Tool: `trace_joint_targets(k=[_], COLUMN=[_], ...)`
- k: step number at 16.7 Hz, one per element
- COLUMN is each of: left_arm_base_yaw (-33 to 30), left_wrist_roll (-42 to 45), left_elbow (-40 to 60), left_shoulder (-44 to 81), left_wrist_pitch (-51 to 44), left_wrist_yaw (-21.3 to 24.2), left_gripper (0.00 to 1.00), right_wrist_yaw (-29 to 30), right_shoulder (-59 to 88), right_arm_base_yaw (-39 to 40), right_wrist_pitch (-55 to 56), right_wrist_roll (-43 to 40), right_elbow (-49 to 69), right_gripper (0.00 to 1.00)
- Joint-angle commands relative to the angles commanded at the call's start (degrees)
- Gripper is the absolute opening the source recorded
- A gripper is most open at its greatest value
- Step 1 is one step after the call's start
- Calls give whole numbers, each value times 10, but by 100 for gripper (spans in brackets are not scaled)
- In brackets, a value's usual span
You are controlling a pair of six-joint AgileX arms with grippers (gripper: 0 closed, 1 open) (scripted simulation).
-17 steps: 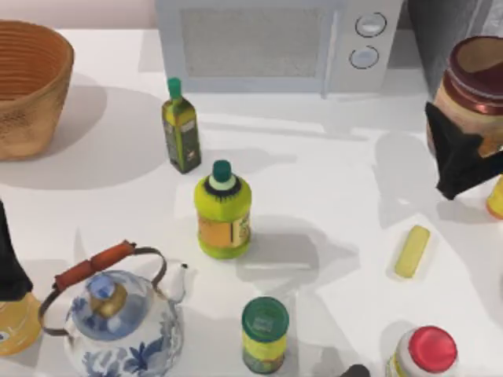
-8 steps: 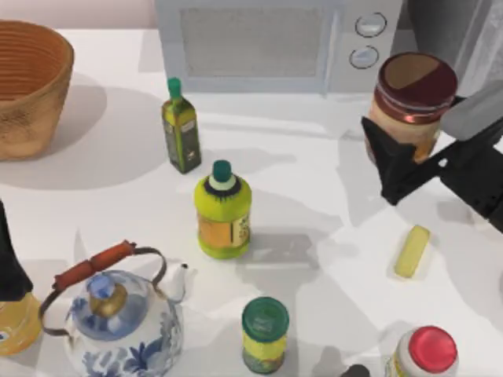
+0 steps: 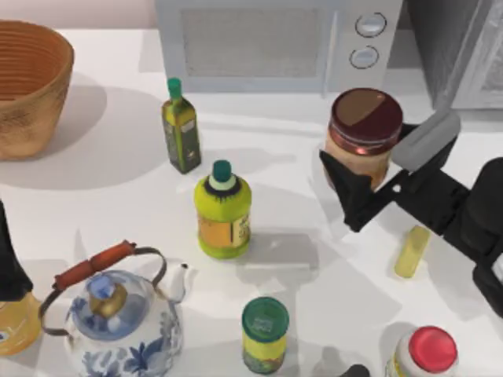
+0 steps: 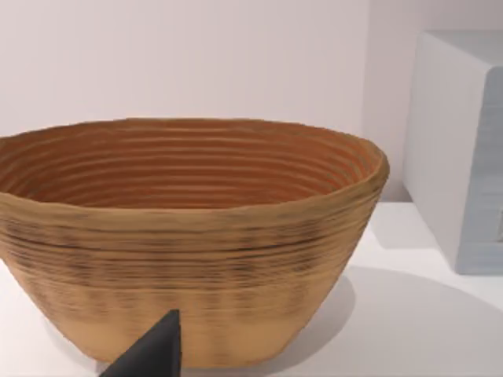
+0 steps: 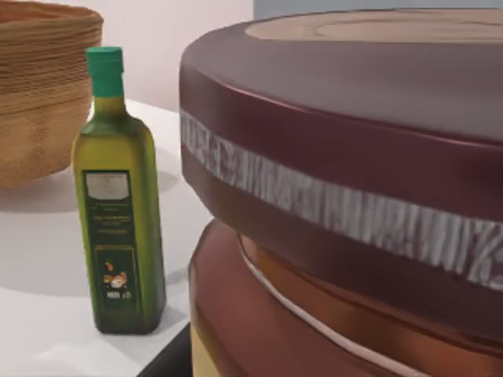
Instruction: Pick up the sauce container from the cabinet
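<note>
The right gripper [image 3: 363, 182] has its fingers clamped on the sauce container [image 3: 364, 133], holding it above the white surface [image 3: 118, 181] in front of the microwave [image 3: 275, 43], left of the cabinet [image 3: 456, 47]. The left gripper [image 3: 9, 259] sits at the surface's left edge facing the basket [image 4: 189, 236]; I cannot tell how its fingers stand.

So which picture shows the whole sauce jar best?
The top view: the whole sauce jar shows there, lid and body, held by the right tool out on the table. The right wrist view sits very close, catching part of its maroon lid and body. The left wrist view faces the basket.
</note>
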Motion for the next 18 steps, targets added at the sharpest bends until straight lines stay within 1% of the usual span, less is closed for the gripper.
trace_joint_targets(k=[10, 18], left_arm_base_yaw=[0, 0], left_wrist_roll=[0, 0], left_elbow=[0, 0], left_shoulder=[0, 0], left_wrist_pitch=[0, 0], left_wrist_yaw=[0, 0], left_gripper=[100, 100], right_wrist_yaw=[0, 33], right_shoulder=[17, 112], right_arm_base_yaw=[2, 35], right_wrist_pitch=[5, -22], right_wrist_roll=[0, -1], right_elbow=[8, 130], right_gripper=[0, 0])
